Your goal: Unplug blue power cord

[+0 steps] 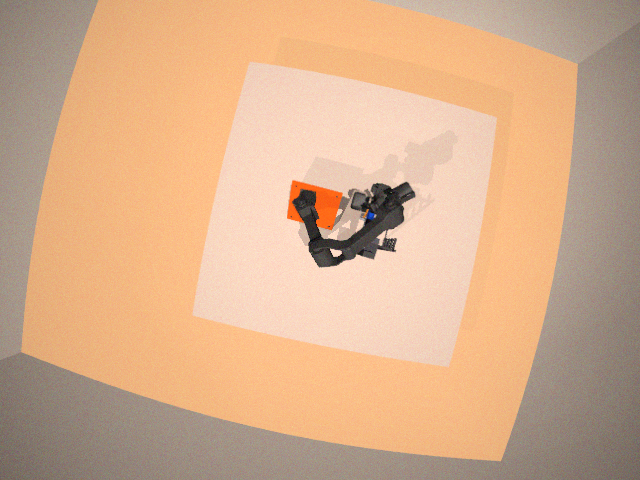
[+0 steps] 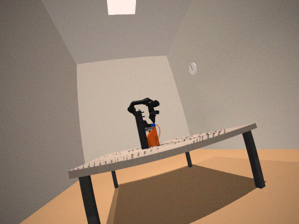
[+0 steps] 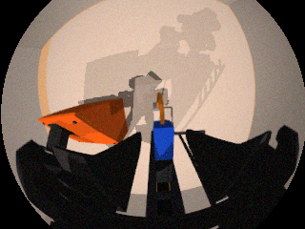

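Note:
The blue plug [image 3: 163,141] [image 2: 152,125] [image 1: 370,215] stands upright between my fingers in the wrist view, with a gap of table showing on each side of it. A thin orange cord [image 3: 160,109] [image 2: 159,133] runs from it. My gripper [image 3: 164,134] [image 2: 152,120] is open, its fingertips level with the top of the plug. In the exterior view the plug sits on a grey block [image 2: 147,130], which looks like the power strip. I cannot tell whether the prongs are still seated.
An orange plate [image 1: 326,202] [image 2: 152,139] [image 3: 90,124] stands by the arm's base on the pale table [image 1: 289,289] [image 2: 217,138]. A dark grey box [image 1: 358,199] and a small black rack [image 1: 390,242] lie close to the arm.

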You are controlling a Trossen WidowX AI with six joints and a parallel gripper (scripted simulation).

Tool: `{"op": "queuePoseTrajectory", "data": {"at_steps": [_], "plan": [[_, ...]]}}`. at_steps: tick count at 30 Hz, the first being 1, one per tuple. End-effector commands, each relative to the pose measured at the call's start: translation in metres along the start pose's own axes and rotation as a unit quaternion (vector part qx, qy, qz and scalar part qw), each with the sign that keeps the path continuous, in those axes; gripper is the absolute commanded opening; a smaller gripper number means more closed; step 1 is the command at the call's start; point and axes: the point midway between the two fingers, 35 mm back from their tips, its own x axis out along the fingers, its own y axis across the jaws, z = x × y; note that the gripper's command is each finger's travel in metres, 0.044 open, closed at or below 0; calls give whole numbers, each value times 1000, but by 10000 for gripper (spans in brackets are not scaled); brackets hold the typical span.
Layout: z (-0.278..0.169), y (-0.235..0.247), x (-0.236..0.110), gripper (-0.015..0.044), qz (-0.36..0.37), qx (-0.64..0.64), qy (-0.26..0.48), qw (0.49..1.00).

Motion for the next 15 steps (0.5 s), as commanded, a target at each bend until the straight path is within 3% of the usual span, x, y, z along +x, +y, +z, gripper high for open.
{"op": "queuePoseTrajectory", "data": {"at_steps": [1,5,9,15], "plan": [[0,0,1,341,-1,-1,1,1000],[20,-1,-4,440,-2,-2,0,1000],[57,0,-11,440,-2,-1,-1,1000],[60,0,-12,440,-2,-1,-1,1000]]}}
